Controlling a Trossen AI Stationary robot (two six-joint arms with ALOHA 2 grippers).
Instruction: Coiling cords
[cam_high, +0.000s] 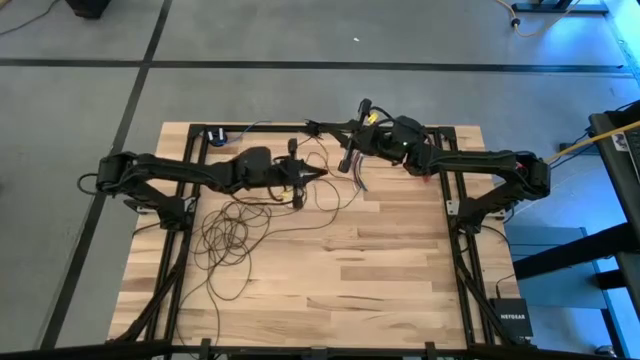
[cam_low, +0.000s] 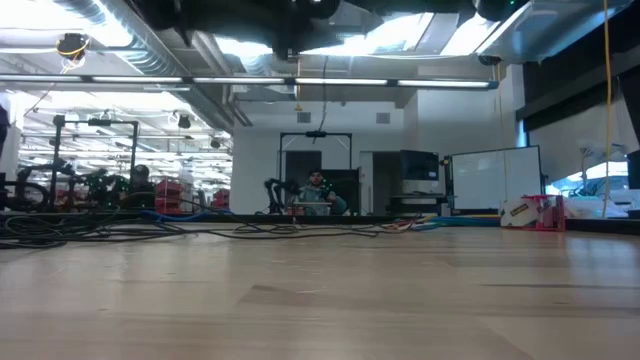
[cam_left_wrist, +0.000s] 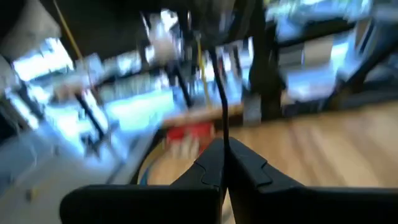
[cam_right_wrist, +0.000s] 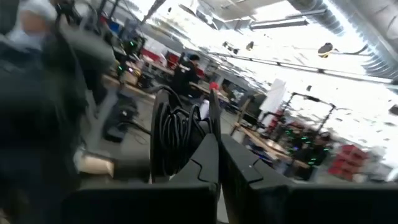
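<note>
Counter (cam_high: 380, 260): light butcher-block wood planks, set on a grey floor (cam_high: 300, 95) crossed by dark seam lines. A small black box with white lettering (cam_high: 512, 318) lies off the counter's near right corner. A yellow cable (cam_high: 585, 145) hangs in the air at the right edge, over dark equipment lit blue. A short bundle of multicoloured wires (cam_high: 352, 165) lies near the counter's far edge, right of centre. In the low view, a whiteboard (cam_low: 492, 178) and a red-and-white object (cam_low: 528, 212) stand at the right, with shelving and red bins (cam_low: 175, 190) at the left.
</note>
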